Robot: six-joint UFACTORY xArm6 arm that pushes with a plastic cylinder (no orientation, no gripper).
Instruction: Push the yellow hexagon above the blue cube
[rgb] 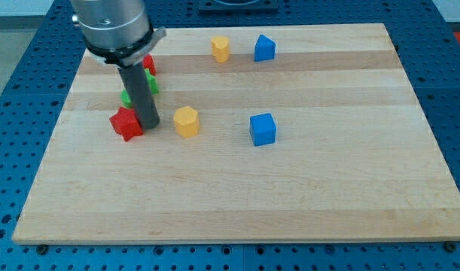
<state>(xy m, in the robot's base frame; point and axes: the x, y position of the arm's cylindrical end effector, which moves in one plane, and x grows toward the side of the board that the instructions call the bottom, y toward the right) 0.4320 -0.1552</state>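
Now, from the camera view, my tip (147,123) rests on the bench (237,203), touching the red star block (126,123) on the tip's left; it is a bare rod and holds nothing. The yellow hexagon (186,121) sits just to the tip's right, with the blue cube (263,129) further right across open wood. Near the top edge lie another yellow block (220,48) and a blue block (264,48). A green block (129,93) and a second red block (148,65) hide partly behind the rod.
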